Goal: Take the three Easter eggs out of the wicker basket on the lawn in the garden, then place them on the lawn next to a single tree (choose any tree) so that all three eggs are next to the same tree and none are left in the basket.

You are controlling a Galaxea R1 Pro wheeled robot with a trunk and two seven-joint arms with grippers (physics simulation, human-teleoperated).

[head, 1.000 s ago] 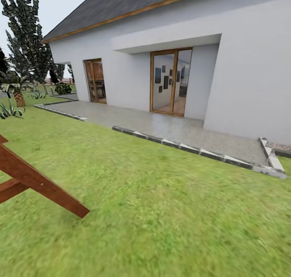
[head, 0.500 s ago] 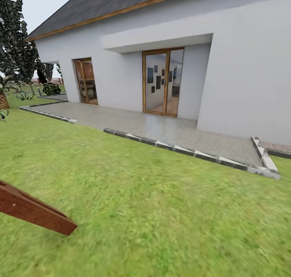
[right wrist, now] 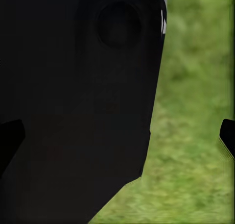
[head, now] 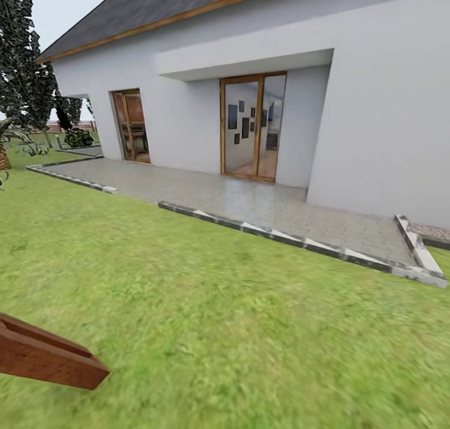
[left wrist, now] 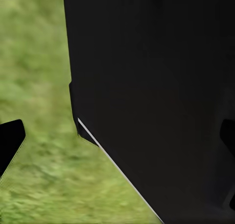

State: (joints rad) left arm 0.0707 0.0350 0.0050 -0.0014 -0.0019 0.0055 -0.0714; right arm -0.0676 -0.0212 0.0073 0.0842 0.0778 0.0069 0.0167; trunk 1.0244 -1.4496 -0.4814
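Left claw: You can see two black finger tips (left wrist: 11, 138) at the far sides of the left wrist view, wide apart, so your left claw (left wrist: 117, 136) is spread open. A big black robot part sits between them. It holds nothing.
Right claw: The same here. Black finger tips (right wrist: 10, 136) show at both far sides of the right wrist view, so your right claw (right wrist: 117, 136) is spread open too. It grips nothing, and a dark robot part covers much of that view.
Under the claws: Blurry green grass of the lawn (left wrist: 39, 62) is past both claws.
Lawn: The lawn (head: 237, 304) is wide and flat in front of you. It runs up to the stone edge of the patio (head: 250, 197).
Tree: A tree (head: 22, 72) with dark blocky leaves stands far off on your left, by the corner of the white house (head: 375, 116). It stands tall, pointing up. Its trunk is too hard to make out.
Wood beam: A brown wood beam (head: 47, 357) pokes in low on your left, lying on a slant over the grass.
What changed: The whole picture has slid a bit since half a second ago, so your camera moved. The beam now sits lower and shows less.
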